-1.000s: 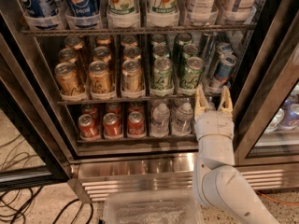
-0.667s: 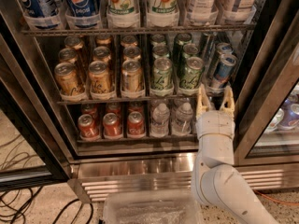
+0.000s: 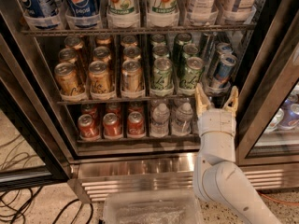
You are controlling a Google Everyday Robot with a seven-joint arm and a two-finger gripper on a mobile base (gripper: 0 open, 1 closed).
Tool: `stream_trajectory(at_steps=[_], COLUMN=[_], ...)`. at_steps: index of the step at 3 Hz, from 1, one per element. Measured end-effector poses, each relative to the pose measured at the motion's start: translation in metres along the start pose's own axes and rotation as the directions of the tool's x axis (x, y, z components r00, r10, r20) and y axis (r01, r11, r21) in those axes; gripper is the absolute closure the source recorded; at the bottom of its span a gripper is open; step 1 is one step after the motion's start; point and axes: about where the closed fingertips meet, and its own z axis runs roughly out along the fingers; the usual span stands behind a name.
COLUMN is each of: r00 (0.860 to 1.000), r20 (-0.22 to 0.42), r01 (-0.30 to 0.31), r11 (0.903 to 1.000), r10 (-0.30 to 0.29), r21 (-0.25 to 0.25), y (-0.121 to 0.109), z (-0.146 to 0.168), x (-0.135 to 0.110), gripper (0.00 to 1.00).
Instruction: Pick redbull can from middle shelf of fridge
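The fridge (image 3: 140, 164) stands open in front of me. Its middle shelf (image 3: 117, 97) holds gold cans on the left, wider green cans in the middle and slim blue-and-silver redbull cans at the right end. The front redbull can (image 3: 223, 70) leans in its clear cup. My gripper (image 3: 217, 101) is open, fingers pointing forward, just below and in front of that can, at the shelf's right end. It holds nothing and does not touch the can.
Large bottles (image 3: 121, 3) fill the top rack. Red cans (image 3: 112, 124) and water bottles (image 3: 161, 119) stand on the lower rack, left of my wrist. A dark door frame (image 3: 273, 83) is close on the right. A clear plastic bin (image 3: 152, 209) sits below.
The gripper has shifted slightly near the right end of the middle shelf. Nothing else has moved.
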Motion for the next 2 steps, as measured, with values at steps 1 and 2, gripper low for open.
stream_trajectory(at_steps=[1, 2], r00=[1.000, 1.000], r20=[0.007, 0.016], r01=[0.003, 0.008], r11=[1.0000, 0.9999], r10=[-0.003, -0.008], r21=[0.001, 0.007], y=[-0.0026, -0.0050], z=[0.0108, 0.0194], x=[0.0006, 0.0002], gripper=[0.53, 0.61])
